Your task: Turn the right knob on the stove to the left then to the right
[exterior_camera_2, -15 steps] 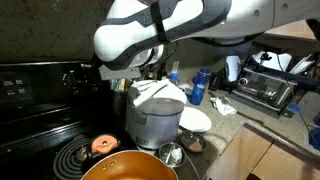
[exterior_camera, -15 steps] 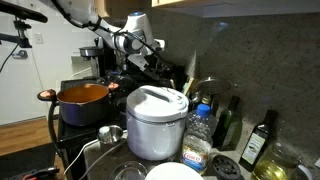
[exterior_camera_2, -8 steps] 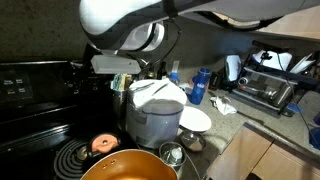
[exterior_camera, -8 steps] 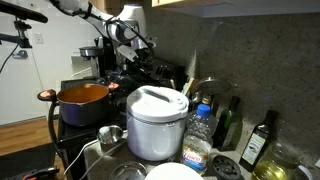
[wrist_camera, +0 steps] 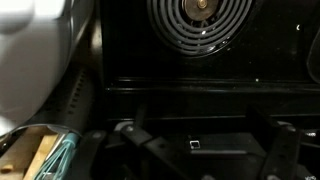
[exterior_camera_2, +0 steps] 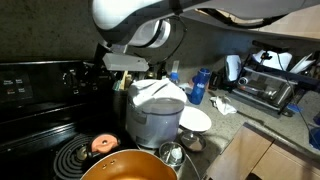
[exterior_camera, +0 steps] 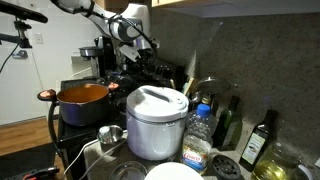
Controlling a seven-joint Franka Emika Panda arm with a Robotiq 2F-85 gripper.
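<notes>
The black stove stands at the left in both exterior views, with its raised rear section carrying round knobs. My gripper hovers over the stove's back right corner, close to the rightmost knob and touching nothing. In the wrist view a coil burner lies at the top and the dark rear section fills the lower half. The gripper is open, one finger on each side with nothing between them. I cannot pick out the right knob in the wrist view.
An orange pot sits on the front burner. A white rice cooker stands right beside the stove. Bottles and a dish rack crowd the counter. A utensil holder shows at the wrist view's lower left.
The arm has moved a little at about the same height. The gripper has stayed open.
</notes>
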